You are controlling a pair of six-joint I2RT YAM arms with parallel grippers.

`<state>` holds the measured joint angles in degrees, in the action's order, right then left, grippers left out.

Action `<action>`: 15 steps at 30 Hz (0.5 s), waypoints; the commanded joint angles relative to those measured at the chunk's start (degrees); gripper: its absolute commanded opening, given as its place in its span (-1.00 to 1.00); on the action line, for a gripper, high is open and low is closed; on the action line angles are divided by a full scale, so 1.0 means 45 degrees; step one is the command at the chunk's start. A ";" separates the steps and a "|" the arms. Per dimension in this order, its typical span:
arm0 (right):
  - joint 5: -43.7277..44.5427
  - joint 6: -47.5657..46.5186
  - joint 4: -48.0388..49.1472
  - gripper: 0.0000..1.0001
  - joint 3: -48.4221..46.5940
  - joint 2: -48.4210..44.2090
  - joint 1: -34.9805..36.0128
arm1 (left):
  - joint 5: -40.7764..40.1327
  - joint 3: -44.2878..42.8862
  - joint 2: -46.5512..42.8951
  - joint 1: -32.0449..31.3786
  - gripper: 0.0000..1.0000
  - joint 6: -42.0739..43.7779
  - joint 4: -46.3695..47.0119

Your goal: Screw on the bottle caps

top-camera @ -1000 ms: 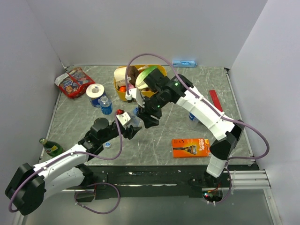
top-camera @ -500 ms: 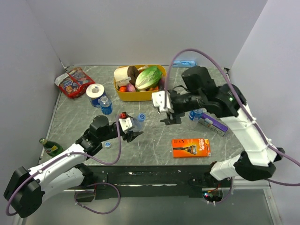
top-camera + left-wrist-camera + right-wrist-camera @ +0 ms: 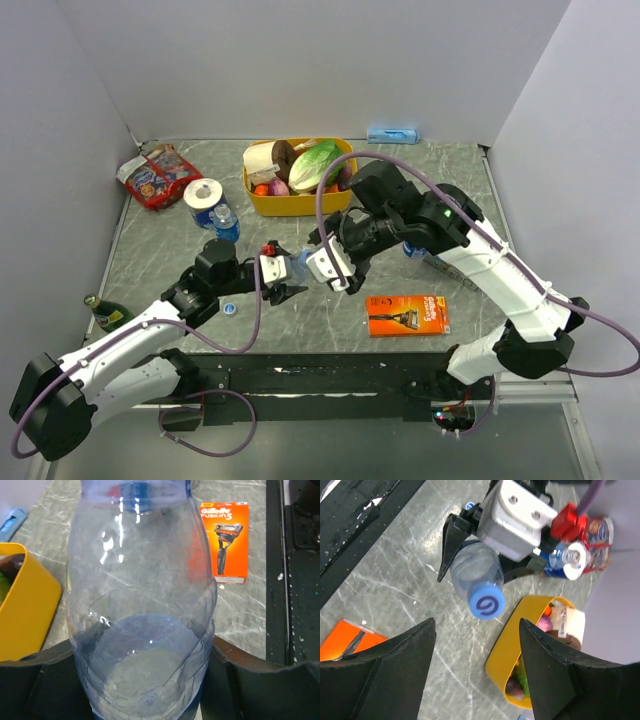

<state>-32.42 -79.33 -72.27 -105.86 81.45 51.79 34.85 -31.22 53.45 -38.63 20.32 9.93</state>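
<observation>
Left to right, from above. At the 8 o'clock edge of the table point(image 3: 450, 170), one green glass bottle point(image 3: 108, 317). Toward 10 o'clock, one snack bag point(image 3: 155, 178) and one paper roll point(image 3: 205, 194).

Three clear water bottles:
- upright bottle point(image 3: 226, 224), just beside the roll at its 5 o'clock
- held bottle point(image 3: 296, 265), near mid-table
- third bottle point(image 3: 410, 248), mostly hidden behind the right arm toward 3 o'clock

Two blue caps for certain. Loose cap point(image 3: 231, 308) flat on the table at 7 o'clock of the held bottle. Fitted cap point(image 3: 486, 605) on that bottle's neck. Cannot tell whether the other two bottles are capped.

Left gripper point(image 3: 142, 660) clamped on the held bottle's base end. Held tilted but roughly upright, cap end up, long axis about 8 to 2 o'clock, neck and cap aimed at the right gripper point(image 3: 477, 622).

At 12 o'clock, one yellow tub point(image 3: 300, 205). Holds a cabbage point(image 3: 315, 165), a dark brown round item and small orange and red pieces.

Right gripper's jaws apart, gripping nothing. Fitted cap just ahead of them, not touching.

At 5 o'clock, one Gillette razor box point(image 3: 407, 313), lying flat.
</observation>
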 commanded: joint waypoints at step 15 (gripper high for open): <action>-0.0432 -0.2312 -0.2260 0.29 -0.1592 0.1314 0.0308 | 0.0517 -0.0796 0.0231 -0.0263 -0.98 0.0993 -0.0313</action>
<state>-33.71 -87.39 -76.31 -110.69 87.18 52.75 35.33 -32.21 54.19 -39.48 23.22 7.77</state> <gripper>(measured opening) 0.657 0.657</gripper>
